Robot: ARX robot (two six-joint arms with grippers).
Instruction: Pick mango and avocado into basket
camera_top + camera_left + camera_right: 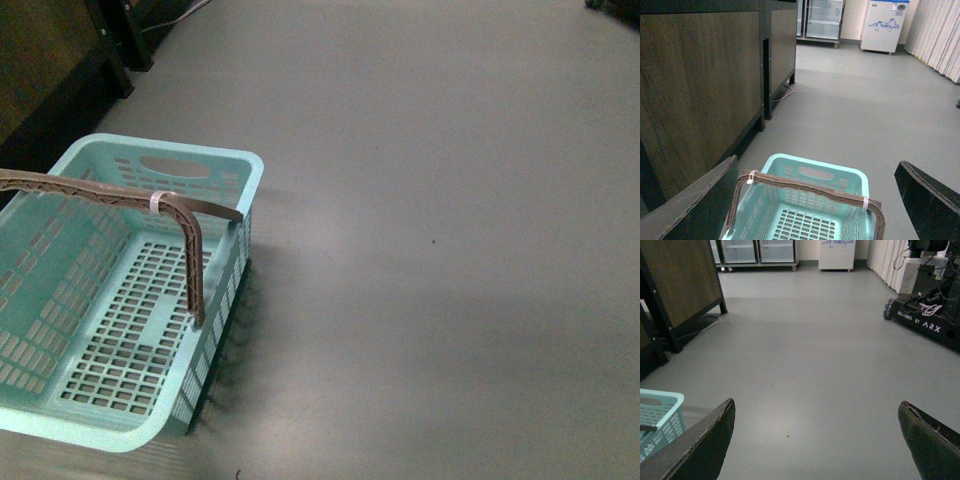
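Empty light teal slotted plastic basket [90,435] near left; my left pincer [816,162] and right pincer [816,404] gape wide, empty; no fruit visible, I'd search first

— Bright or dim?
— Dim, and a bit green all over. Grainy too.
— Any light spots?
— A soft pale patch on the floor [350,240] in the front view, darker toward the near right corner. Brighter far back by the white freezer [883,25] in the left wrist view.
— Shadows?
— A thin dark one under the basket [130,150], along its right wall.
— Anything fuzzy?
— Left fingers [695,200] and right fingers [700,445], both dark, close up and soft at the edges.
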